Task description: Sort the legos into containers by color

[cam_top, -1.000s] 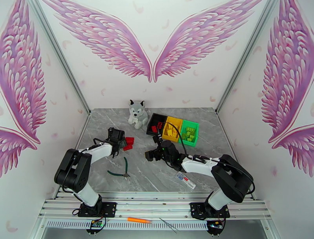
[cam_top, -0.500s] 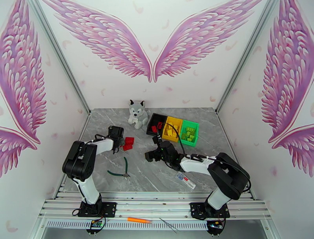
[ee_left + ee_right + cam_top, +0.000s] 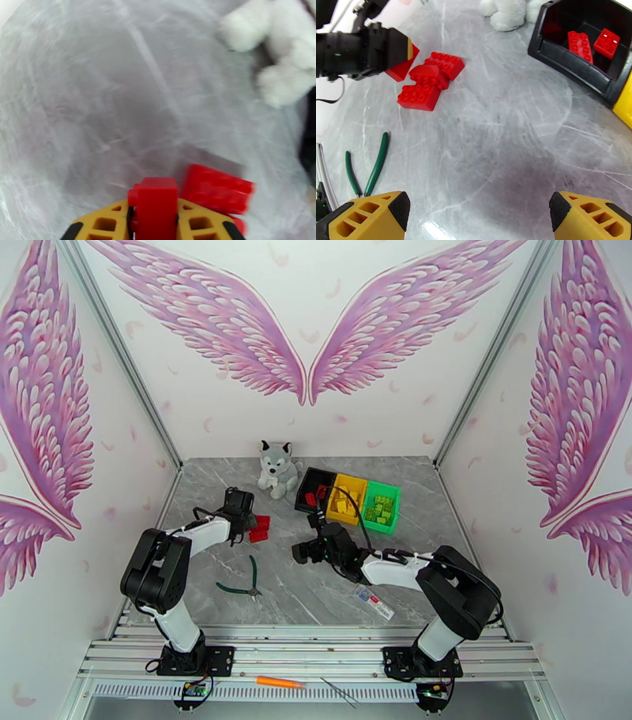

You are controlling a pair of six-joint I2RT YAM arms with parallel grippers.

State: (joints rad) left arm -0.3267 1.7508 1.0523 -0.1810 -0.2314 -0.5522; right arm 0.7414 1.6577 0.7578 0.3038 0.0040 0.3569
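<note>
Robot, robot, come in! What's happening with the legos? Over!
Left gripper shut on small red plastic brick. Right gripper open, empty. Grey plush husky beside black plastic bin.

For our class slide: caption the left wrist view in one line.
Left arm's fingers shut on a red lego; another red lego lies close by on the grey table.

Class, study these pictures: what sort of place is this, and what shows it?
Probably a robot test booth, not a home: two robot arms bolted to a rail, printed wing walls closing it in, and red bricks near sorting bins.
</note>
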